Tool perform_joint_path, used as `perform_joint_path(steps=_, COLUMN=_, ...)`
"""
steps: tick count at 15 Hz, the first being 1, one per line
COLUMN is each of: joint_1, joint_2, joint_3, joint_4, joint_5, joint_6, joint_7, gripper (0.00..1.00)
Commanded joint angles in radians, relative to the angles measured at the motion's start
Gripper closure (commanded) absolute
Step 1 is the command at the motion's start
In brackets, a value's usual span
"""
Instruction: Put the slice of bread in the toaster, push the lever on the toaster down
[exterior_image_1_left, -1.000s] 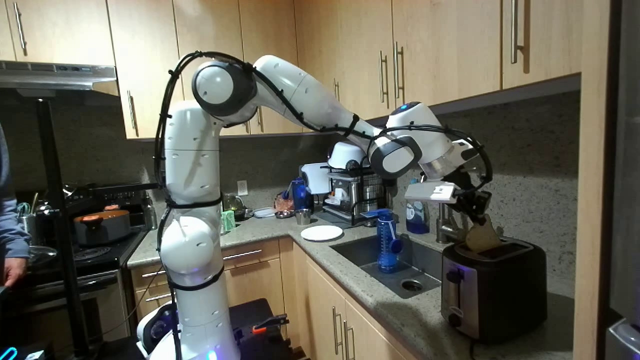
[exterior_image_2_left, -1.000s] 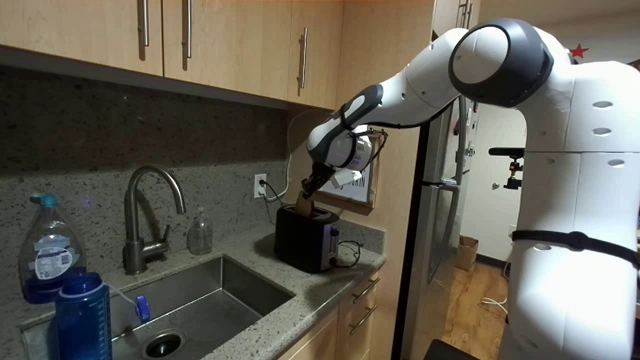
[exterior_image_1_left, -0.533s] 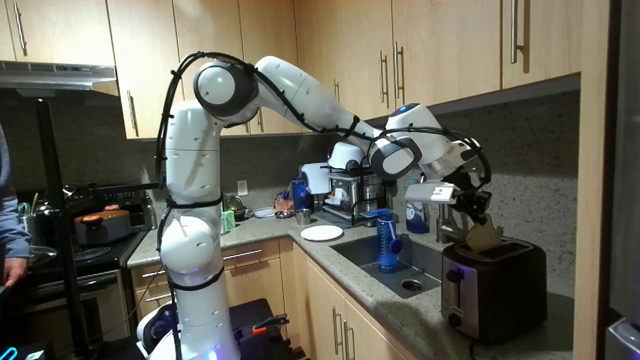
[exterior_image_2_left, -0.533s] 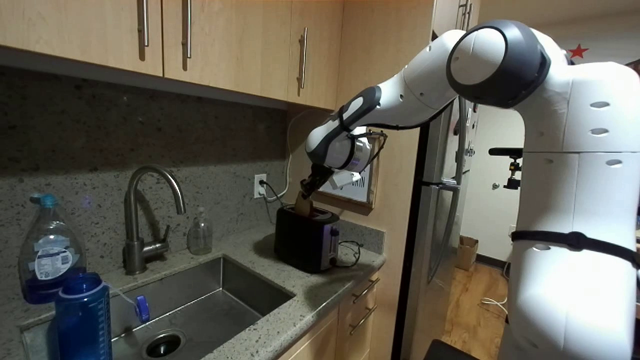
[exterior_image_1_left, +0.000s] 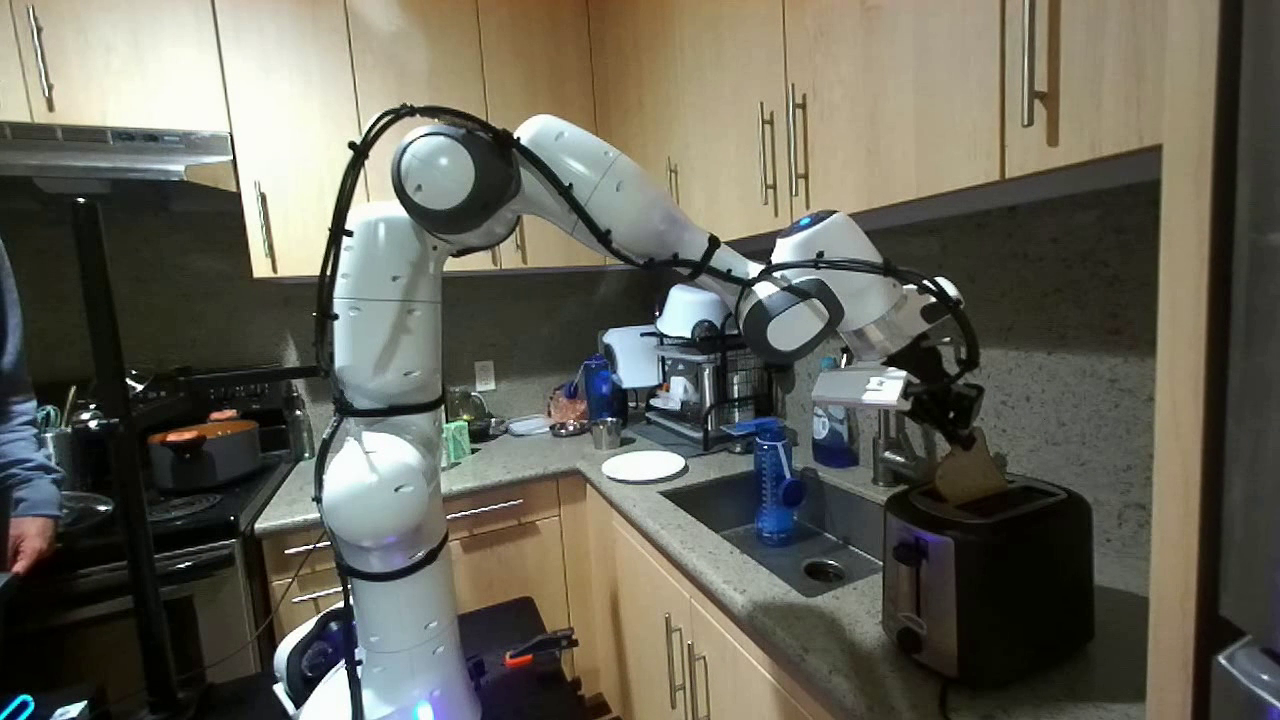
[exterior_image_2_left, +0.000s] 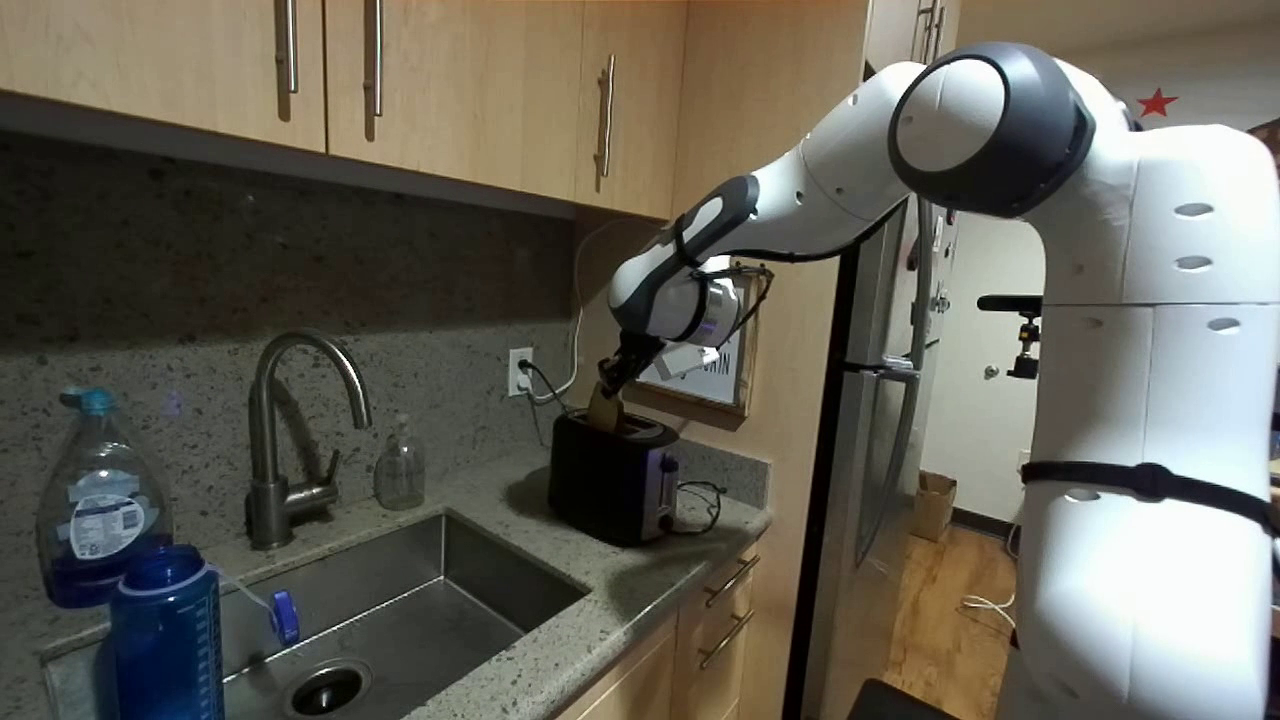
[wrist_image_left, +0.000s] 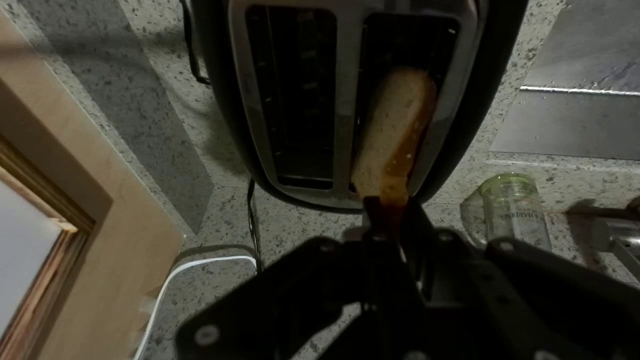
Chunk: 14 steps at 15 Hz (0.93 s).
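Bread (wrist_image_left: 395, 125) leaned into the toaster (exterior_image_1_left: 1000, 590), in the slot (wrist_image_left: 400, 47) nearer the sink (exterior_image_2_left: 500, 580), much of it jutting out, its top pinched by the gripper (wrist_image_left: 392, 207). Loading seemed the step in hand; the next move, to my eye, called for straightening, lowering and releasing it, ahead of pressing the lever (exterior_image_1_left: 908, 553).

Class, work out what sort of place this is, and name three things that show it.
A kitchen, probably in a home: a sink, a stove and a toaster are all in view.
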Motion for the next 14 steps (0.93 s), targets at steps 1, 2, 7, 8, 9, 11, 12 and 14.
perform_joint_path(steps=1, joint_1=0.0, joint_2=0.0, joint_3=0.0, joint_4=0.0, joint_5=0.0, joint_6=0.0, joint_7=0.0, gripper=0.88)
perform_joint_path(steps=2, joint_1=0.0, joint_2=0.0, joint_3=0.0, joint_4=0.0, joint_5=0.0, joint_6=0.0, joint_7=0.0, gripper=0.88)
perform_joint_path(steps=7, joint_1=-0.002, joint_2=0.002, joint_3=-0.001, joint_4=0.004, joint_5=0.002, joint_6=-0.02, joint_7=0.001, gripper=0.55)
perform_joint_path(steps=8, joint_1=-0.002, joint_2=-0.001, joint_3=-0.002, joint_4=0.001, joint_5=0.001, joint_6=-0.021, joint_7=0.002, gripper=0.46)
perform_joint_path(steps=9, joint_1=-0.003, joint_2=-0.001, joint_3=-0.003, joint_4=0.003, joint_5=0.002, joint_6=-0.026, joint_7=0.002, gripper=0.39)
perform_joint_path(steps=11, joint_1=-0.004, joint_2=-0.012, joint_3=-0.005, joint_4=-0.002, joint_5=0.0, joint_6=-0.024, joint_7=0.002, gripper=0.24)
perform_joint_path(steps=12, joint_1=-0.004, joint_2=-0.019, joint_3=-0.004, joint_4=-0.006, joint_5=0.002, joint_6=-0.021, joint_7=-0.001, gripper=0.18)
perform_joint_path(steps=14, joint_1=-0.002, joint_2=-0.044, joint_3=-0.012, joint_4=-0.019, joint_5=-0.022, joint_6=-0.019, joint_7=0.019, gripper=0.03)
